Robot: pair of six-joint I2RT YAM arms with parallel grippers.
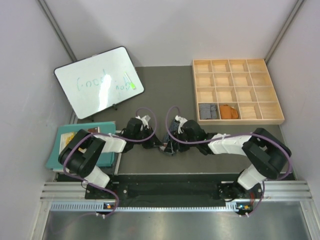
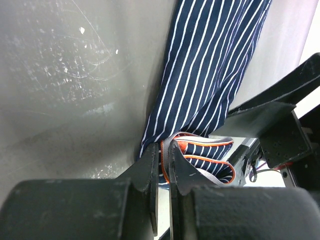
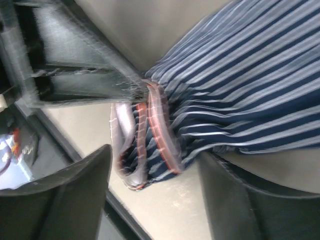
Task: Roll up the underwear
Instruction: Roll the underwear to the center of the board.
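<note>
Grey pair (image 1: pixel 207 110) and orange pair (image 1: pixel 229 111) are sitting rolled in the tray (image 1: pixel 250 80). Navy pair (image 2: pixel 210 65) is lying between the grippers, not yet rolled: left gripper (image 2: pixel 164 150) is pinching its waistband (image 2: pixel 210 159); right gripper (image 3: pixel 156 152) is straddling it, jaws apart.

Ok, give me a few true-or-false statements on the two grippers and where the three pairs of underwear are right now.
1. The left gripper is pinched shut on the waistband of the navy striped pair. True.
2. The right gripper is clamped shut on the cloth. False: its jaws stand wide apart, with the folded waistband between them.
3. The grey pair and the orange pair lie in neighbouring compartments of the wooden tray. True.
4. The navy striped pair is already in the tray. False: it lies on the table, between the two grippers.
</note>
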